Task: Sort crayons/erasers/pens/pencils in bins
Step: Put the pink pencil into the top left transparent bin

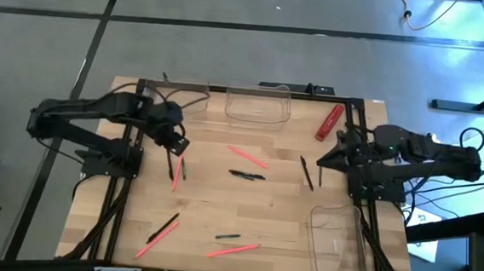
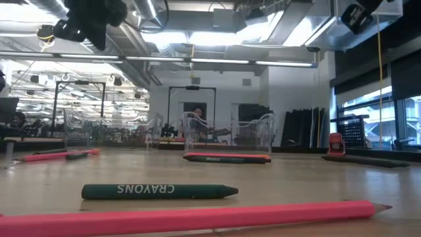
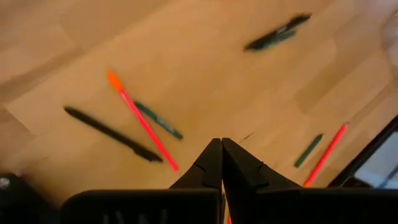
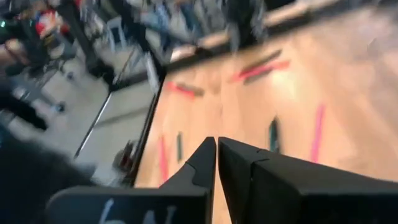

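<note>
My left gripper (image 1: 178, 145) hangs shut and empty above the table's left half, over a pink-red pencil (image 1: 176, 172) and a green crayon (image 1: 183, 169); both lie flat and also show in the left wrist view, the pencil (image 3: 324, 155) beside the crayon (image 3: 308, 150). My right gripper (image 1: 321, 159) is shut and empty at the right, just beside a black pen (image 1: 307, 172) that lies flat. More black pens lie at mid-table (image 1: 248, 175) and near left (image 1: 163, 228). Clear bins stand at far centre (image 1: 259, 104), far left (image 1: 190, 98) and near right (image 1: 337, 238).
A red stapler (image 1: 329, 122) lies at the far right. Pink-red pencils (image 1: 247, 157) (image 1: 234, 250) (image 1: 151, 244) and a dark crayon (image 1: 227, 235) are scattered flat over the board. A green crayon (image 2: 158, 191) and a pink pencil (image 2: 191, 217) lie near the front edge.
</note>
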Motion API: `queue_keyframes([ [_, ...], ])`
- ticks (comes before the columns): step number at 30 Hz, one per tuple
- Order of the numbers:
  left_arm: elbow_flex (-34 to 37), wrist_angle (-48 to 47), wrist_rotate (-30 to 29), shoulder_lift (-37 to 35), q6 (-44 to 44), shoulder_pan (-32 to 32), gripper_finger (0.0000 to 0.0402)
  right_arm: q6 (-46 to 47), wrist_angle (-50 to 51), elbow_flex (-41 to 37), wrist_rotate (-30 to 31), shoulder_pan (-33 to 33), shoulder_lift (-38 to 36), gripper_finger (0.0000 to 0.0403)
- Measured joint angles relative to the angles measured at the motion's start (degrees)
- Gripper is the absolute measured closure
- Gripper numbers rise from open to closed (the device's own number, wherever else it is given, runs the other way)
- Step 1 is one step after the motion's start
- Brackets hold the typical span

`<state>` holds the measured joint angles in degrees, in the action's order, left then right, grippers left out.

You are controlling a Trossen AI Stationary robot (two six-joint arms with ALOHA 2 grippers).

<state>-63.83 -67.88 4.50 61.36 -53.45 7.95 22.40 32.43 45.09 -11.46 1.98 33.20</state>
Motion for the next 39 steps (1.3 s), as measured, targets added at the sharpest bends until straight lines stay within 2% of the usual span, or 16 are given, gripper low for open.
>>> queue_keyframes([
  [4,0.2,0.8,0.1,1.9,-0.2,-0.9,0.0401,0.0,3.9,6.1,-2.2,0.0,5.0,0.0382],
  [11,0.2,2.1,0.0,3.0,-2.7,-1.4,0.0401,-5.1,3.9,11.3,-2.1,0.0,8.1,0.0382],
  [13,0.2,1.2,-1.1,3.4,-5.4,-1.4,0.0401,-5.9,3.9,11.7,-2.1,0.0,8.3,0.0382],
  [19,0.3,1.4,-2.0,4.9,-6.1,-1.4,0.0392,-6.3,5.9,11.7,-2.2,0.0,8.3,0.0382],
  [29,0.3,-1.1,-1.1,7.7,-7.4,0.1,0.0325,-6.4,7.2,11.7,-2.2,0.0,8.3,0.0382],
  [34,0.3,-2.4,1.7,10.3,-9.2,2.2,0.0313,-6.3,7.3,11.7,-2.2,0.0,8.3,0.0382],
  [39,0.3,-2.4,-1.7,14.7,-7.7,3.6,0.0312,-6.2,7.3,11.7,-2.2,0.0,8.3,0.0382],
])
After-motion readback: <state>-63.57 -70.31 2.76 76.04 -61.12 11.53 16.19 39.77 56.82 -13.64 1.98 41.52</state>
